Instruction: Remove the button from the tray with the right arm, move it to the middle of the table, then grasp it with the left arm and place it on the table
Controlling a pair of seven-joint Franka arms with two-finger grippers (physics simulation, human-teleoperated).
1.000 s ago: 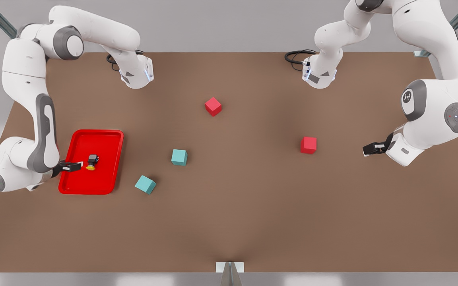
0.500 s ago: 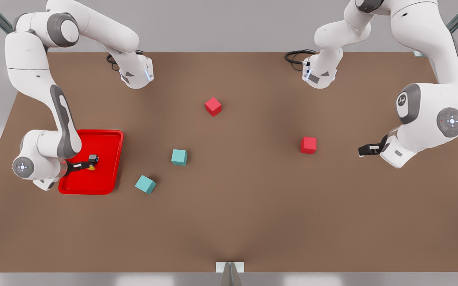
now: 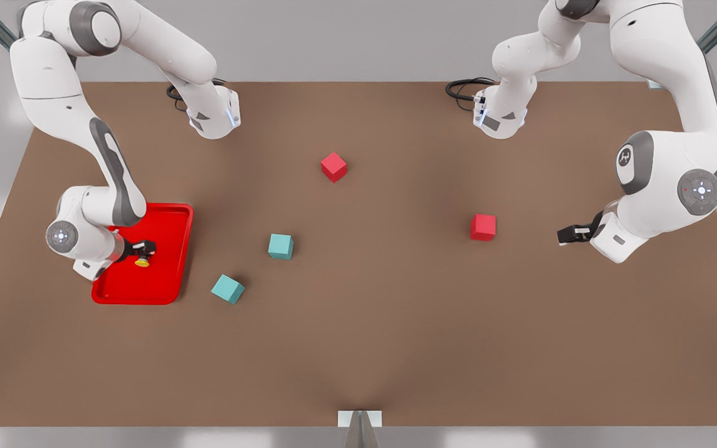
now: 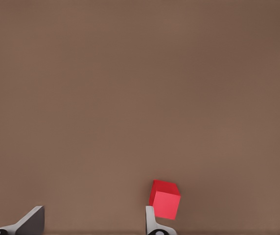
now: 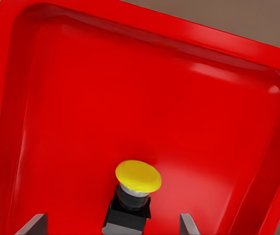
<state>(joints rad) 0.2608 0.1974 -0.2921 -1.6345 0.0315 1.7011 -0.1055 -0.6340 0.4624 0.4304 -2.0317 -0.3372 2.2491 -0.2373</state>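
Observation:
The button (image 3: pixel 142 262), a yellow cap on a dark body, lies in the red tray (image 3: pixel 162 280) at the front view's left. In the right wrist view the button (image 5: pixel 137 177) sits between the two fingertips of my right gripper (image 5: pixel 113 224), which is open and straddles it without gripping. In the front view, the right gripper (image 3: pixel 137 250) hangs over the tray's middle. My left gripper (image 3: pixel 567 235) waits open above the table (image 3: pixel 358 348) at the front view's right; the left wrist view shows its spread fingertips (image 4: pixel 152 221) with nothing between them.
Two red cubes (image 3: pixel 333 167) (image 3: pixel 483 227) and two teal cubes (image 3: pixel 280 246) (image 3: pixel 228 289) lie scattered on the table. One red cube (image 4: pixel 165 199) lies just ahead of the left gripper. The tray rim (image 5: pixel 145 22) rises around the button.
The right arm swung toward the front view's right, bringing its gripper from beside the button to over it. The left gripper drifted slightly toward the red cube.

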